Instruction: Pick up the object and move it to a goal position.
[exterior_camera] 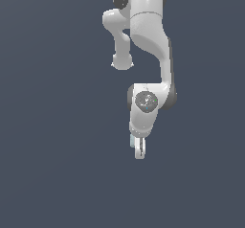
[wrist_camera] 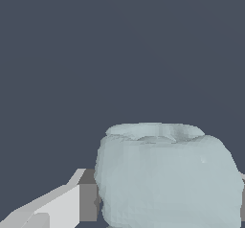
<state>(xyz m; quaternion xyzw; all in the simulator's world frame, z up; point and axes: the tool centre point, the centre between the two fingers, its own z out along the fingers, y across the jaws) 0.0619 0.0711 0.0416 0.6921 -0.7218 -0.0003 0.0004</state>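
The object (wrist_camera: 167, 179), a pale blue-grey lumpy block with a dented upper face, takes up the lower middle and right of the wrist view and sits between my two fingers. One white finger (wrist_camera: 67, 205) presses its dark pad against the block's side. Only a thin edge of the other finger shows on the far side. In the exterior view the white arm hangs down from above, and my gripper (exterior_camera: 139, 151) points downward. A small sliver of the object (exterior_camera: 131, 140) peeks out beside the fingers. The gripper is shut on the object.
A plain dark blue-grey surface lies all around in both views. No other objects, containers or edges show. No goal marker is in view.
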